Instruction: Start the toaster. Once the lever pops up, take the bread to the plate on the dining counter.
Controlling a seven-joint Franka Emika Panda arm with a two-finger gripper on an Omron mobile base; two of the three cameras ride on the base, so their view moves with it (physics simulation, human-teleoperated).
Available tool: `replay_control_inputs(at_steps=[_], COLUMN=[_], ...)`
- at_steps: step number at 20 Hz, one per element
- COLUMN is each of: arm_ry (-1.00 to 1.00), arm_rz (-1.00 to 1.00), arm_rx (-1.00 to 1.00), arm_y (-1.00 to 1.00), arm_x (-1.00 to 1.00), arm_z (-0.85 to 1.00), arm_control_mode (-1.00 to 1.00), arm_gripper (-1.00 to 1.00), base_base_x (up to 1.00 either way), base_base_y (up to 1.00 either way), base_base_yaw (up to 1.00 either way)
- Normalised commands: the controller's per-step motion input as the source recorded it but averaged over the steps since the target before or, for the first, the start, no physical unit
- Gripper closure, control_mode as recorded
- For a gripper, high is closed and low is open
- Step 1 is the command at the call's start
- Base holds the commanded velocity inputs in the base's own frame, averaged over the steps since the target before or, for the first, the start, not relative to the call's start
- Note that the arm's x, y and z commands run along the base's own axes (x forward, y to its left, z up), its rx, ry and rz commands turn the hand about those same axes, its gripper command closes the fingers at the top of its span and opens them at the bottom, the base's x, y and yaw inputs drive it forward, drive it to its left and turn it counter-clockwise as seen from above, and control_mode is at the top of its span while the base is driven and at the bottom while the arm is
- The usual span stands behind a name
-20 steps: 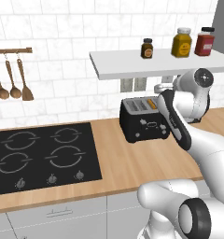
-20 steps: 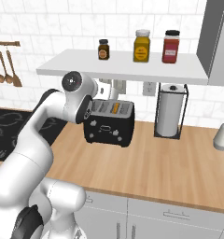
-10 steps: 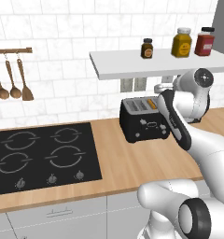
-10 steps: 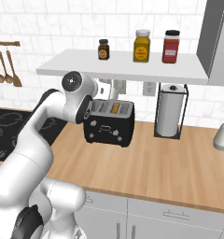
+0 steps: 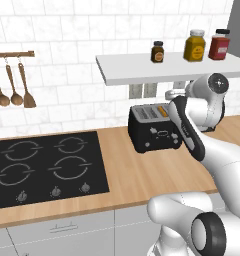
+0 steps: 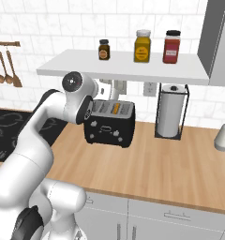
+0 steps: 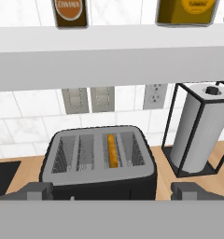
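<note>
- The toaster (image 5: 154,129) is the landmark: a black boxy four-slot unit standing on the wood worktop (image 5: 132,175), against the white tiled wall and under the white shelf (image 6: 123,65).
- The bread (image 7: 112,150) sits upright in the toaster's third slot from the left as the hand view shows it; a tan-orange edge shows in the slot, and the other slots look empty.
- The same orange edge of bread shows at the toaster's top in the right base view (image 6: 116,108).
- The gripper (image 7: 111,191) hangs above the toaster's front edge, looking down over its top; its two dark fingertips (image 7: 37,190) stand wide apart, one off each front corner of the toaster, released and grasping nothing.
- In the left base view the arm's forearm crosses in front of the toaster's right end, with the hand behind and above it.
- To the toaster's right stands a paper towel roll (image 6: 169,110) in a black wire holder, near but not touching it.
- To the toaster's left, set into the worktop, lies a black hob (image 5: 42,167).
- Above the toaster on the shelf stand three jars: a small brown jar (image 6: 103,49), a yellow jar (image 6: 142,46) and a red jar (image 6: 171,46).
- On the wall behind the toaster are switch plates (image 7: 89,99) and a socket (image 7: 155,95).
- Well to the toaster's left, wooden utensils (image 5: 14,85) hang from a rail.
</note>
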Motion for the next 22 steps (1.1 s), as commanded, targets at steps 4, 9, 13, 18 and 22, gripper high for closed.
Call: replay_control_inputs(at_steps=[4, 9, 13, 18, 22], arm_ry=[0.0, 0.0, 0.0, 0.0, 0.0], arm_rz=[0.0, 0.0, 0.0, 0.0, 0.0], arm_rx=[0.0, 0.0, 0.0, 0.0, 0.0], arm_y=[0.0, 0.0, 0.0, 0.0, 0.0], arm_x=[0.0, 0.0, 0.0, 0.0, 0.0], arm_z=[0.0, 0.0, 0.0, 0.0, 0.0], arm_control_mode=[-1.0, -1.0, -1.0, -1.0, -1.0], arm_gripper=[-1.0, -1.0, -1.0, -1.0, -1.0], base_base_x=[0.0, 0.0, 0.0, 0.0, 0.0], base_base_y=[0.0, 0.0, 0.0, 0.0, 0.0], base_base_yaw=[0.0, 0.0, 0.0, 0.0, 0.0])
